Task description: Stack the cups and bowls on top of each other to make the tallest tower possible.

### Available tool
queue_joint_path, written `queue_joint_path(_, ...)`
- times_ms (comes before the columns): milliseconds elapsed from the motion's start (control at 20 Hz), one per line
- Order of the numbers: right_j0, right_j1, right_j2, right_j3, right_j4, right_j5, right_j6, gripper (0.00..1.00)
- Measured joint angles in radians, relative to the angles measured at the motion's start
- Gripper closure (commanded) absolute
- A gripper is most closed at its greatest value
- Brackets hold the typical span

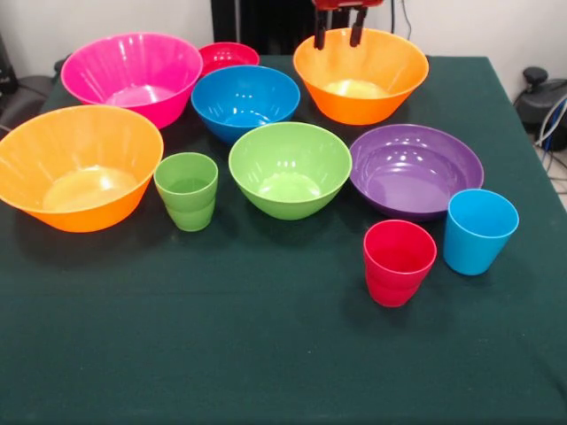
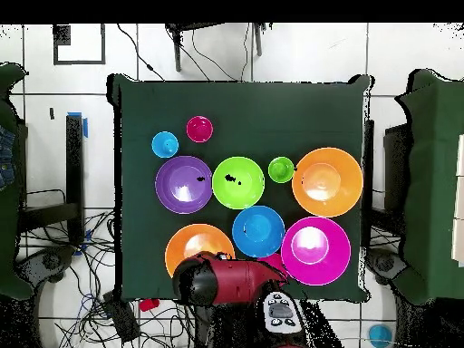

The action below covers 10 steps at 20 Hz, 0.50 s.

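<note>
jaws (image 1: 337, 37) apart above far orange bowl (image 1: 361, 75); nothing stacked.

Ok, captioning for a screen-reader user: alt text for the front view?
Seven bowls and three cups stand separately, unstacked, on a dark green table. The open gripper hangs over the far orange bowl.
</note>
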Motion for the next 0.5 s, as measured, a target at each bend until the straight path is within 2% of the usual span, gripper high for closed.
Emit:
queue_joint_path(100, -0.011, -0.003, 0.005, 0.005, -0.01, -0.012, 0.0, 0.0)
queue_joint_path(500, -0.093, -0.016, 0.005, 0.037, -0.108, -0.172, 0.0, 0.0)
